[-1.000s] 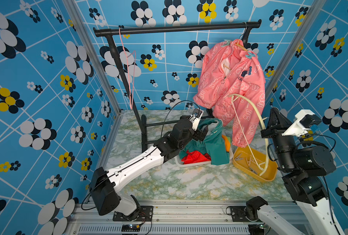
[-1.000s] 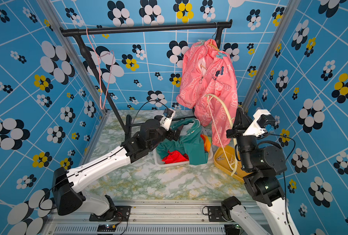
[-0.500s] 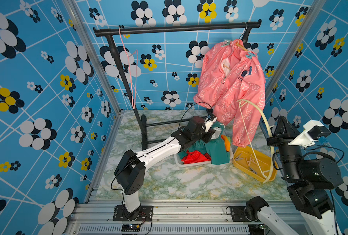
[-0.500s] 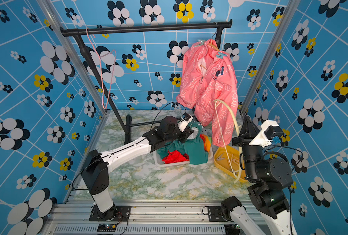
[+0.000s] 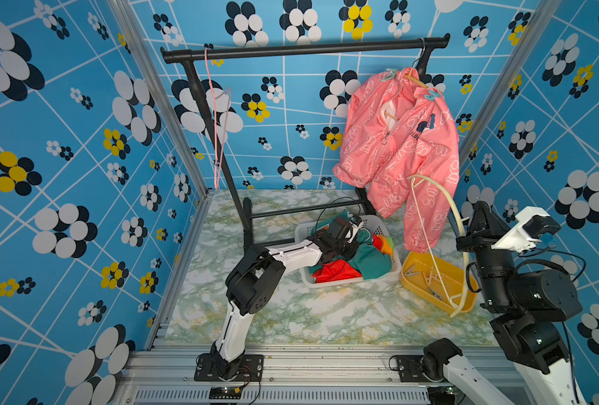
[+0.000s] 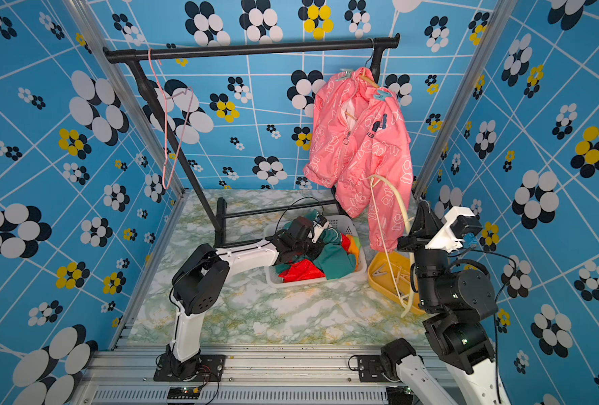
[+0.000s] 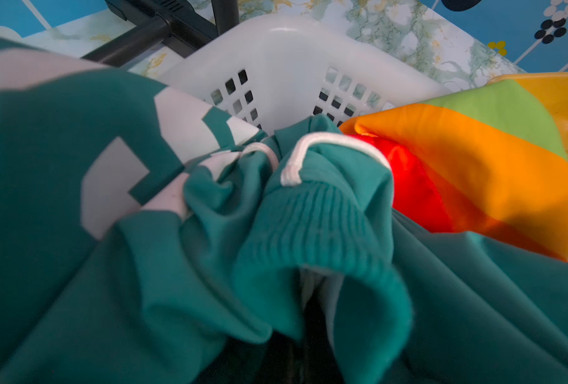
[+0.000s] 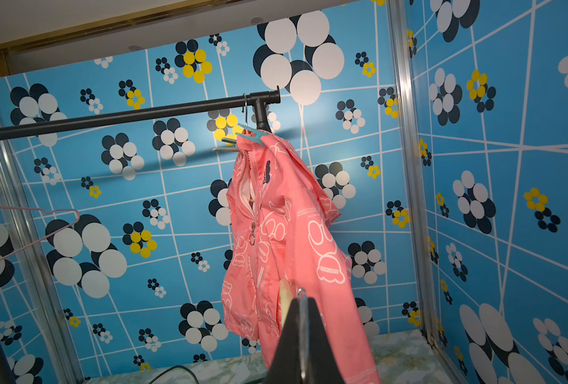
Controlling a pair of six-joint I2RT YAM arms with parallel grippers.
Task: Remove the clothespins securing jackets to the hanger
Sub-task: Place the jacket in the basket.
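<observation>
a: both top views first. where are the pins?
b: two teal clothespins (image 5: 431,94) sit on the shoulders of the pink jacket (image 5: 399,147), which hangs at the end of the rail (image 5: 305,49) nearest the right arm. they're small pale plastic, clamped over cloth and hanger. loose wooden clothespins (image 5: 427,277) lie in the yellow tray (image 5: 464,301).
a: and the right gripper (image 5: 478,219)?
b: closed, seemingly on a cream hanger (image 5: 447,200) that arcs past the pink sleeve down into the tray. swing it and it could hook that sleeve, i think.
a: the left gripper (image 5: 350,242)?
b: down in the white basket (image 5: 303,231), buried in cloth.
a: left wrist view?
b: the green jacket (image 7: 209,266) is bunched up, with the red jacket (image 7: 415,192) beside it. the jaws are closed, but i cannot tell whether they pinch cloth. if they do, lifting drags the jacket out.
a: right wrist view?
b: one of the teal clothespins (image 8: 251,133) bites the collar under the rail. tug it unsqueezed and jacket and hanger may slide off.
</observation>
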